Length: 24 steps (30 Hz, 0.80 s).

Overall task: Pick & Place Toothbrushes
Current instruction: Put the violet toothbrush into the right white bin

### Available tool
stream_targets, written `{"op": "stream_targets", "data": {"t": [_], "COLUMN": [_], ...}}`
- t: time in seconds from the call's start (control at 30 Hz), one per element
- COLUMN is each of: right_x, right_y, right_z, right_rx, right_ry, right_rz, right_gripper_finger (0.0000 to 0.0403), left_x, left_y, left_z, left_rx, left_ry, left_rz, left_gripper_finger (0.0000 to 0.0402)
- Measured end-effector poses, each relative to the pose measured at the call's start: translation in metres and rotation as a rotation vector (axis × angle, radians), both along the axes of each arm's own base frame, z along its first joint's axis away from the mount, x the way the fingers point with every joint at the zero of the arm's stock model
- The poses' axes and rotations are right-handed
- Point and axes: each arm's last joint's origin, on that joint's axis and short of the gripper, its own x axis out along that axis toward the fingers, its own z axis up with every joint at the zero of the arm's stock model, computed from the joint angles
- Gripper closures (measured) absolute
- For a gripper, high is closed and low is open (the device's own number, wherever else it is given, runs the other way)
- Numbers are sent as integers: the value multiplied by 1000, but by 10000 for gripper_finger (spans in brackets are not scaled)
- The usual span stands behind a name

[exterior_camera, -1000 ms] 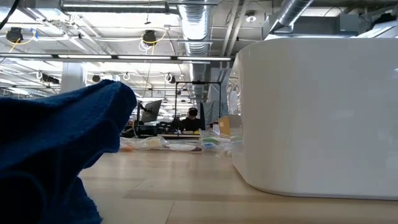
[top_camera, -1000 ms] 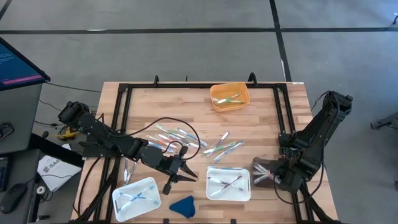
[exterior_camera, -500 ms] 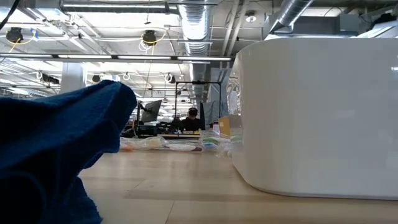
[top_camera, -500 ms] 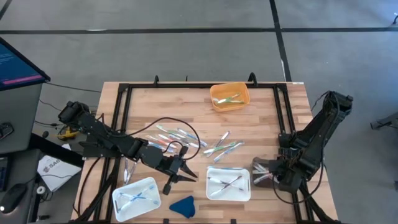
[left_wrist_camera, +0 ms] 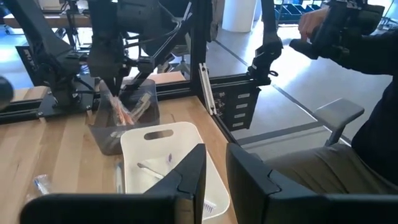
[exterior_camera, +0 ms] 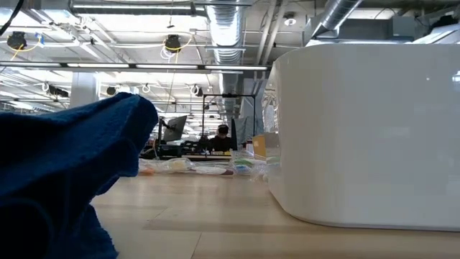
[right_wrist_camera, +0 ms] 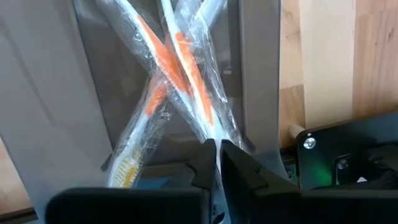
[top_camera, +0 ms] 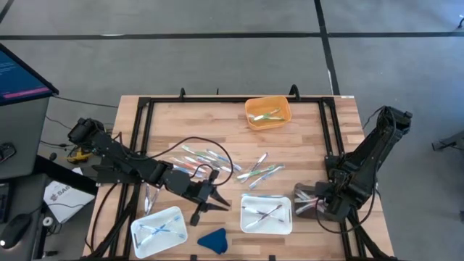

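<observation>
A butcher-block table (top_camera: 304,138) edged by a black frame (top_camera: 145,116) carries the work, with the left arm reaching across its near-left part and the right arm folded at the near-right corner. Two white trays, the left tray (top_camera: 159,230) and the right tray (top_camera: 266,214), sit along the near edge with a blue cloth (top_camera: 212,240) between them; an orange bin (top_camera: 267,112) stands at the far side and a grey bin (right_wrist_camera: 56,112) at the right. Loose toothbrushes (top_camera: 259,170) lie mid-table, with others in every tray and bin. The right gripper (right_wrist_camera: 217,163), fingers nearly pressed together, hangs over the wrapped orange toothbrushes (right_wrist_camera: 180,68) in the grey bin. The left gripper (left_wrist_camera: 211,171), narrowly parted and empty, hovers beside the right tray.
</observation>
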Motion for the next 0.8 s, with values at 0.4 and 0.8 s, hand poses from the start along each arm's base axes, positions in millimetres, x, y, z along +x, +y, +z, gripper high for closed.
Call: {"op": "stream_targets", "data": {"t": [0.4,0.8], "right_x": [1,4], "right_y": [3,9], "right_z": [-5,-15], "right_rx": [-39,-72], "right_ry": [27,49], "right_rz": [-19,-10], "right_gripper_finger": [401,402], "left_x": [0,0], "left_y": [0,0], "left_z": [1,1], "left_rx": [-4,-5], "left_ry": [-8,-8], "left_rz": [3,1], "left_gripper_finger": [344,344]}}
